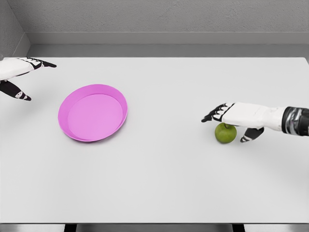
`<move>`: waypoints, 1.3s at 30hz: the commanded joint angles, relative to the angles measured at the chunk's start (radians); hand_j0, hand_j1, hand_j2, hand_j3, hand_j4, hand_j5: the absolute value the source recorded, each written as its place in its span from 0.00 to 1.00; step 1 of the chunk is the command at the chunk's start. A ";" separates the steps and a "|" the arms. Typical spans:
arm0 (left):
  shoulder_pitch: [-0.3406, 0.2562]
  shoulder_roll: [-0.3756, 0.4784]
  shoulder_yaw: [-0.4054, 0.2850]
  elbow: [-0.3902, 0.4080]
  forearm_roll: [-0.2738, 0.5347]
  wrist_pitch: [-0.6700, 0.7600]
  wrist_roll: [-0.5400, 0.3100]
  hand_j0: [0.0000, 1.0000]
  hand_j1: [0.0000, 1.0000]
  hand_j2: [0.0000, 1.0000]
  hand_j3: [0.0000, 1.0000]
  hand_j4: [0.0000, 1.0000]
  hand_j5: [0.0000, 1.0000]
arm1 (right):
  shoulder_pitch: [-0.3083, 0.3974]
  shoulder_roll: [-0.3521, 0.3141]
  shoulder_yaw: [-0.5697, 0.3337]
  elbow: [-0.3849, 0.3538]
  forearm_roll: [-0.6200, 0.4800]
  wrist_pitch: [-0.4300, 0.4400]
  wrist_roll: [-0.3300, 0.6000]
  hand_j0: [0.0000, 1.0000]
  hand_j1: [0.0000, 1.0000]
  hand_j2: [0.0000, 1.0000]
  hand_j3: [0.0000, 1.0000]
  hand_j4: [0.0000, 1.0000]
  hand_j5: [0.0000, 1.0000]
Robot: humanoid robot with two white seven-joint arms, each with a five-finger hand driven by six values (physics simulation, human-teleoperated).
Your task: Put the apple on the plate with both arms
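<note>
A green apple (pixel 225 133) rests on the white table right of the middle. My right hand (pixel 231 121) hovers just above it, palm down, fingers stretched out to the left and thumb hanging behind the apple on its right; it is open and does not hold the fruit. A pink plate (pixel 77 92) lies on the table's left half, with nothing on it. My left hand (pixel 24 77) stands open at the far left edge, left of the plate, fingers spread and holding nothing.
The white table (pixel 159 183) ends at a far edge before a grey wall (pixel 159 19). Its front edge runs along the bottom of the view.
</note>
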 commanded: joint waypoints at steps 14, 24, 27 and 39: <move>0.000 0.000 0.001 -0.007 0.000 0.002 -0.001 1.00 1.00 1.00 1.00 1.00 1.00 | 0.000 0.000 0.050 0.021 -0.003 0.085 -0.002 1.00 1.00 1.00 1.00 1.00 1.00; 0.000 0.000 0.001 -0.010 -0.001 0.002 -0.001 1.00 1.00 1.00 1.00 1.00 1.00 | 0.000 0.003 0.070 0.024 -0.003 0.085 -0.002 0.91 0.91 0.91 0.91 0.91 0.91; 0.000 0.000 0.001 -0.011 -0.001 0.002 -0.001 1.00 1.00 1.00 1.00 1.00 1.00 | 0.000 0.003 0.071 0.024 -0.003 0.085 -0.002 0.88 0.88 0.88 0.88 0.88 0.88; 0.000 0.001 0.001 -0.014 -0.001 0.002 -0.001 1.00 1.00 1.00 1.00 1.00 1.00 | 0.000 0.002 0.082 0.025 -0.003 0.083 -0.002 0.52 0.52 0.52 0.52 0.52 0.52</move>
